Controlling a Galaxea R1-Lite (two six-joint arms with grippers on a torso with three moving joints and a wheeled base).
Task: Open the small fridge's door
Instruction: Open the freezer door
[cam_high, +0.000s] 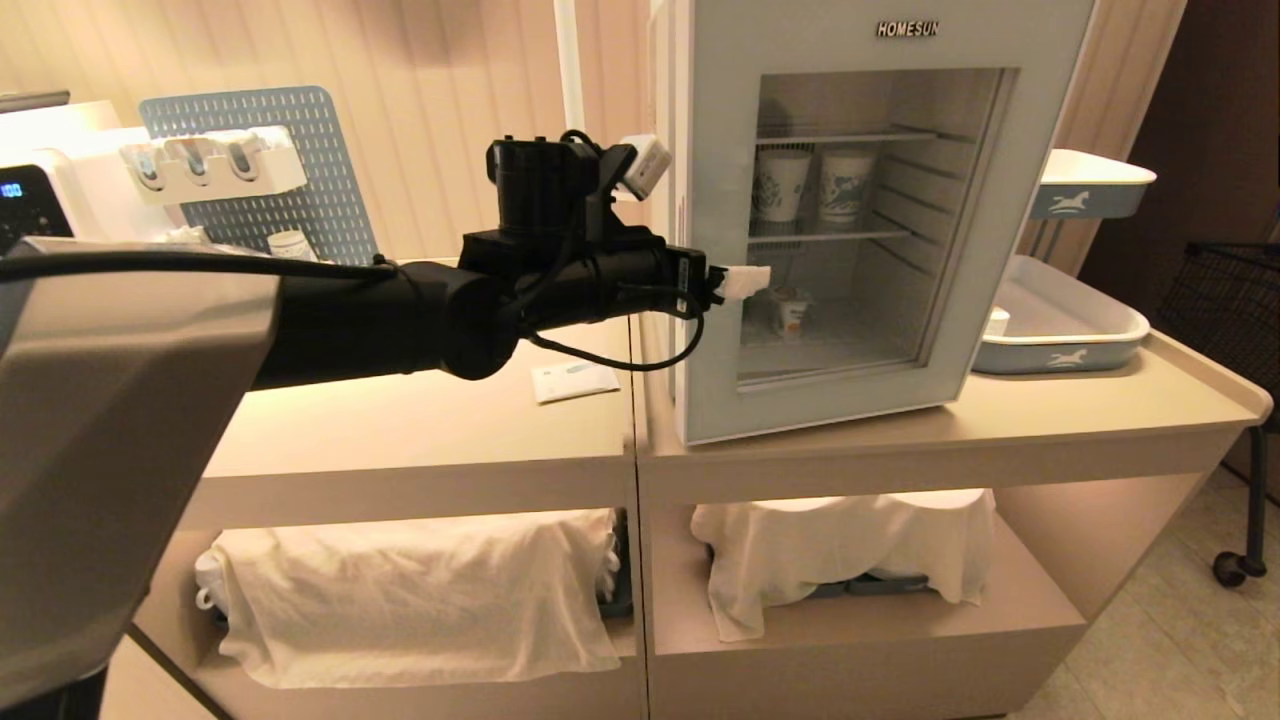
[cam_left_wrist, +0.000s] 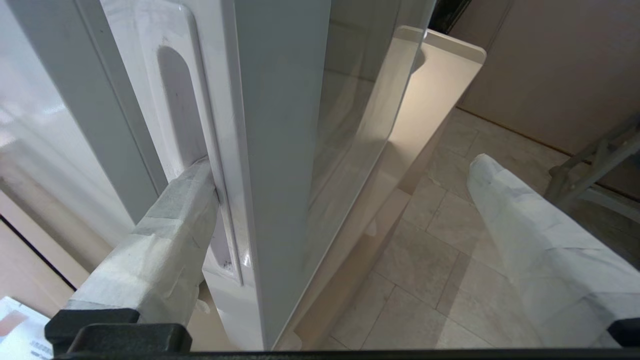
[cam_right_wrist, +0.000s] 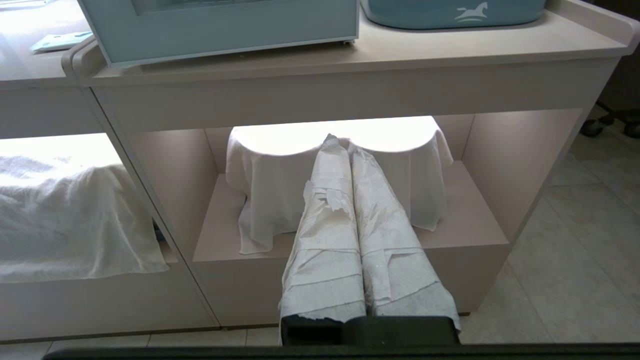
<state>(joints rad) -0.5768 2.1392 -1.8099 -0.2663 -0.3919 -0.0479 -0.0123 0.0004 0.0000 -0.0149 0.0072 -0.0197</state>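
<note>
The small fridge (cam_high: 668, 200) stands on the right counter, white-bodied, with patterned cups (cam_high: 780, 185) on wire shelves inside. Its door (cam_high: 715, 120) is pale grey-blue with a glass window and "HOMESUN" on top. My left gripper (cam_high: 725, 285) is open and straddles the door's left edge at mid height. In the left wrist view, one white-wrapped finger (cam_left_wrist: 175, 210) sits in the recessed vertical handle (cam_left_wrist: 172, 100) on the door's side, and the other finger (cam_left_wrist: 525, 225) hangs free in front of the glass. I cannot tell whether the door is ajar. My right gripper (cam_right_wrist: 340, 145) is shut and empty, low before the counter.
A water dispenser with a black display (cam_high: 25, 200) and a blue pegboard (cam_high: 250, 170) stand at the back left. A paper card (cam_high: 575, 380) lies left of the fridge. Stacked blue-white trays (cam_high: 1070, 330) sit to its right. White cloths (cam_high: 850, 550) cover the lower shelves.
</note>
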